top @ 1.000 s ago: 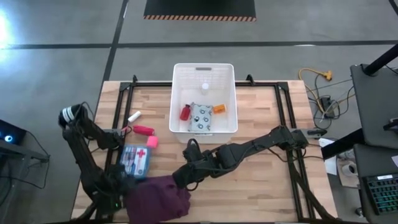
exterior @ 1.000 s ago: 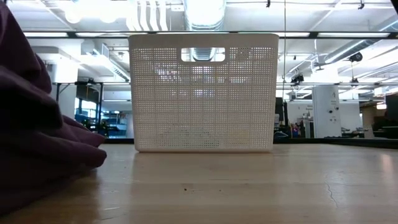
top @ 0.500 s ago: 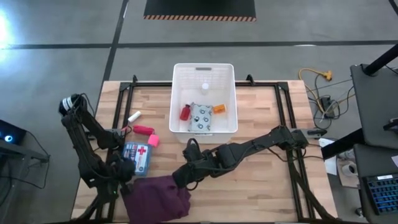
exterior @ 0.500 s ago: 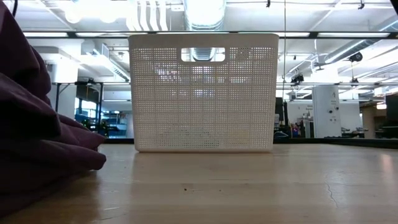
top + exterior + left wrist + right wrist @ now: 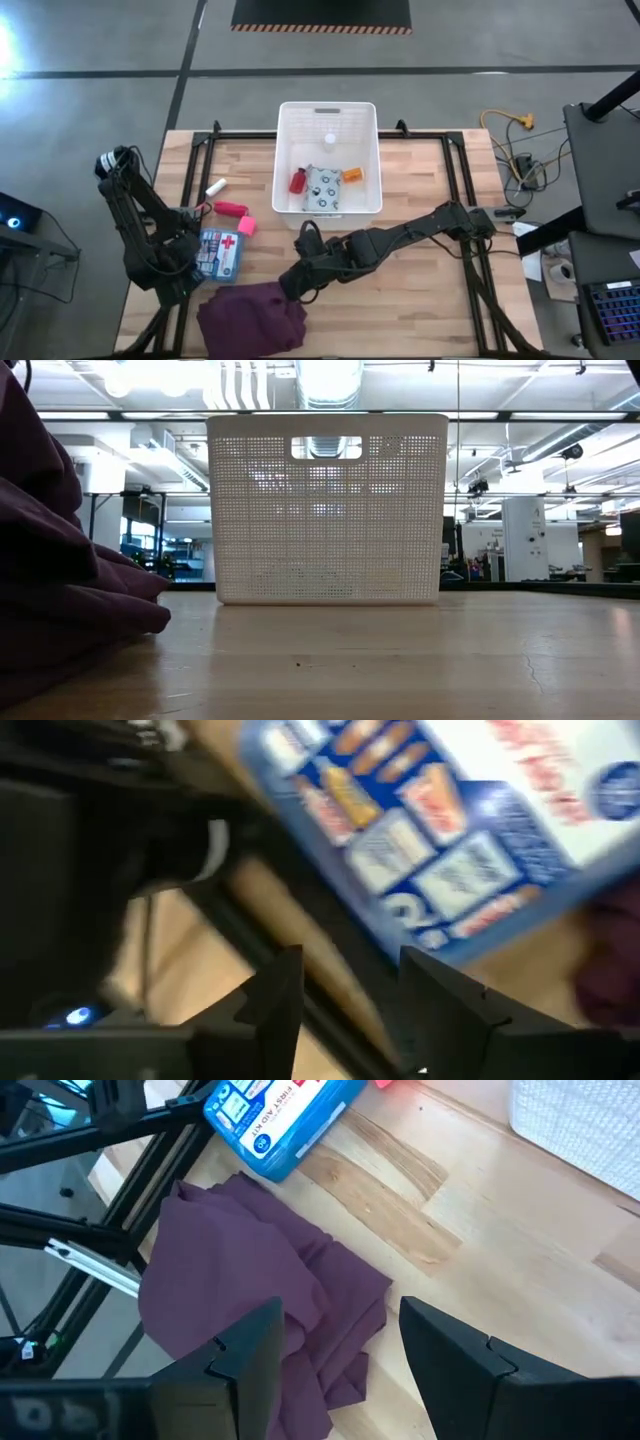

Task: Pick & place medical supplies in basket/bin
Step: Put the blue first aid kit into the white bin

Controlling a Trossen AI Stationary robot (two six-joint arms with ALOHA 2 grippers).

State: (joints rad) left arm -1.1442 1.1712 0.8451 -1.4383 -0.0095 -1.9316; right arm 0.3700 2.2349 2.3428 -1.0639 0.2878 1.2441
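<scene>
The blue first-aid pouch (image 5: 220,254) lies flat on the surface, just beside the left gripper (image 5: 187,268), the nearer one. Its jaws are spread and empty. Right gripper (image 5: 292,287) hovers spread by the purple cloth (image 5: 252,317).

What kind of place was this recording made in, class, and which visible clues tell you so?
Probably an industrial workshop or lab hall: bare ceiling ducts hang overhead, the concrete floor carries a hazard-striped mat, and a wooden table stands on a metal frame.

Basket (image 5: 328,115) sits at the counter's (image 5: 420,310) far middle; first-aid pouch (image 5: 221,254) lies left-front of it; cloth (image 5: 252,315) nearest the front edge.
</scene>
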